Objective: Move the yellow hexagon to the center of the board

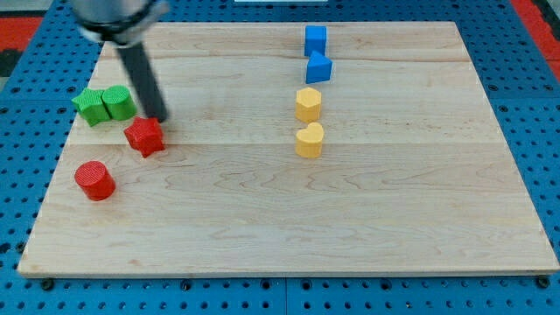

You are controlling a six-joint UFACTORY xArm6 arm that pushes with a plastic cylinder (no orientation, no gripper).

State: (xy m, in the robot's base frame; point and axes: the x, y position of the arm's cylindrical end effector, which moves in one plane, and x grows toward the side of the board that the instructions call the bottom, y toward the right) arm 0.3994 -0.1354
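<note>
The yellow hexagon [308, 104] sits on the wooden board [394, 201], a little right of the middle and toward the view's top. A yellow heart-shaped block [309, 140] lies just below it. My tip [158, 118] is far to the view's left of the hexagon, right at the upper right edge of a red star-shaped block [144, 136]. The rod leans up and to the left out of the view's top.
Two blue blocks [316, 39] [318, 67] stand in a column above the yellow hexagon. Two green blocks [89, 106] [118, 103] sit side by side at the left. A red cylinder [94, 180] lies at the lower left.
</note>
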